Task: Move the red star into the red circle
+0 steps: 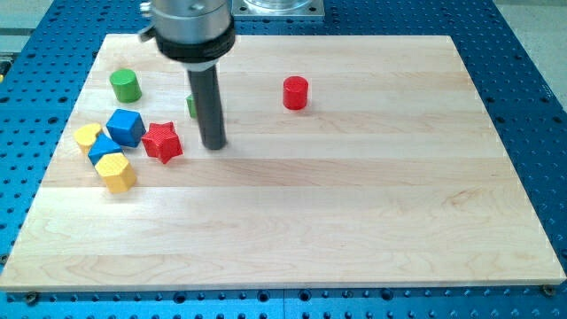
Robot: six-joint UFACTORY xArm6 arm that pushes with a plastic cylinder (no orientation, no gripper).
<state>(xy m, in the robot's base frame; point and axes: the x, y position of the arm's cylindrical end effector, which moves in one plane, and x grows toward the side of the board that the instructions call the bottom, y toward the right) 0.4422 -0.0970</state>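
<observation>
Camera view shows a pale wooden bench [354, 221] lying on a blue perforated base [532, 71]. No hand is fitted, so nothing opens, closes or grips; the arm ends in a dark rod, and my tip [213, 145] rests on the wood just to the view's right of the red star [162, 142], with a narrow gap between them. The red circle [296, 93], a short red cylinder, stands well apart toward the view's upper right. A green block [190, 105] is mostly hidden behind the rod, so its shape cannot be told. Left of the star sits a blue cube [126, 127], with a second blue block [102, 146], a yellow block [87, 136] and a yellow hexagonal block [116, 171] clustered near it. A green cylinder [125, 85] stands alone toward the view's upper left.
</observation>
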